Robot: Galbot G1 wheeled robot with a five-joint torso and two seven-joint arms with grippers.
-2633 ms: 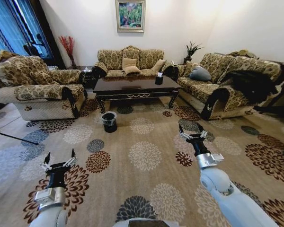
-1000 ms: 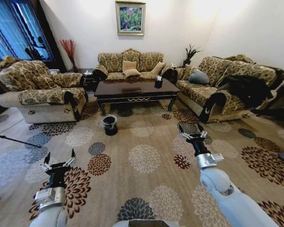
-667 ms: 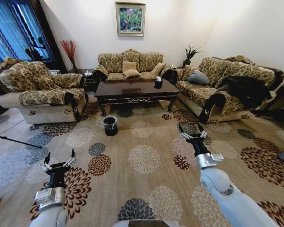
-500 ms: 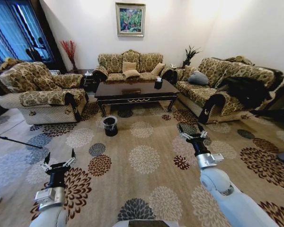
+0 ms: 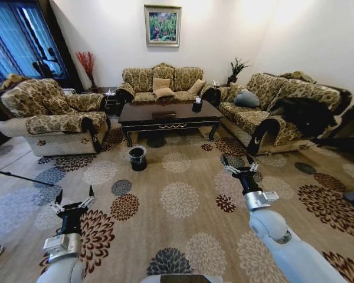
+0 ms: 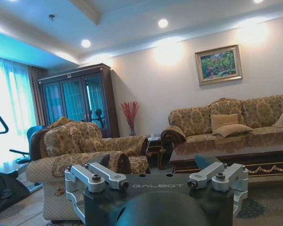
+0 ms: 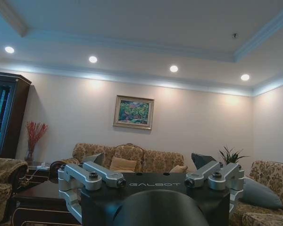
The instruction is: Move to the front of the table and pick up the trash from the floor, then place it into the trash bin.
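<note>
The dark wood table [image 5: 168, 115] stands across the room in the head view, with the small black trash bin [image 5: 137, 157] on the floor [image 5: 178, 198] by its front left corner. I cannot make out the trash on the patterned carpet from here. My left gripper [image 5: 74, 197] is open, held low at the near left, far from the bin. My right gripper [image 5: 238, 164] is open at the near right. The left wrist view shows the left gripper [image 6: 152, 160] open before the table [image 6: 236, 147]; the right wrist view shows the right gripper [image 7: 147, 159] open.
An armchair [image 5: 53, 118] stands at the left, one sofa [image 5: 162, 79] behind the table and another sofa [image 5: 283, 109] at the right. A black tissue box [image 5: 197, 106] sits on the table. A thin black rod [image 5: 17, 175] lies on the left floor. Open carpet stretches ahead.
The whole picture has shifted a little downward and the room looks slightly farther off, so the camera has moved. Both grippers keep the same open pose.
</note>
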